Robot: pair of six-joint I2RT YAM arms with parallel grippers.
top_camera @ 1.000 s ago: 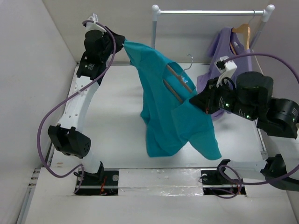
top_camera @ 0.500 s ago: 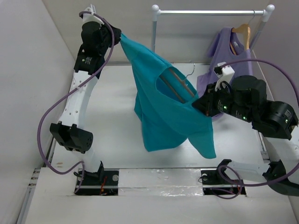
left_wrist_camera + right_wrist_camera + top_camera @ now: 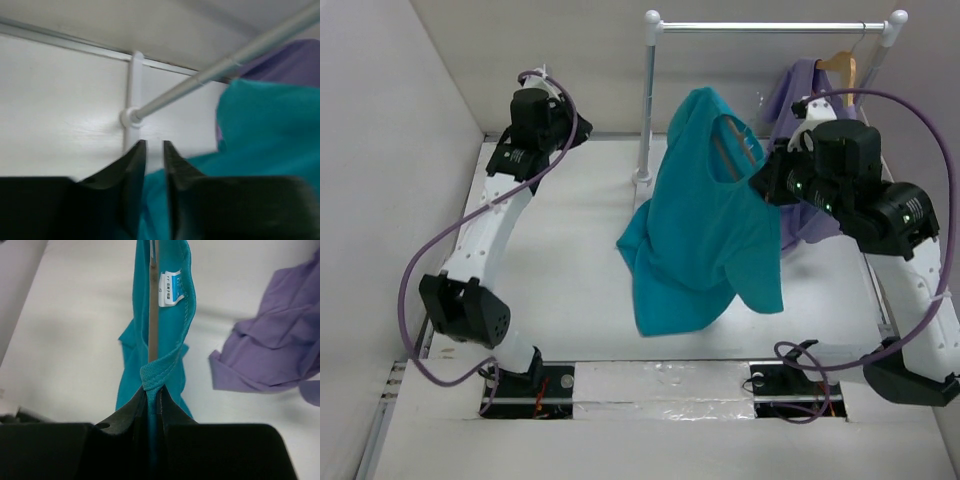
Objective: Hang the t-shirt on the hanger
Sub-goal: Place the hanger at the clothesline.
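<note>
The t-shirt (image 3: 705, 230) at the centre of the frame is plain teal, with a white neck label (image 3: 170, 287) printed in blue. The hanger (image 3: 153, 300) bar inside it is dull grey-brown. At right, the sleeveless top (image 3: 280, 350) is plain lilac, on a pale wooden hanger (image 3: 840, 68). The rail (image 3: 770, 27) is silver-white and the worktop (image 3: 570, 250) is white. The left claw (image 3: 154, 150) and right claw (image 3: 153, 395) are black. The left arm (image 3: 495, 215) is white with black joints.
</note>
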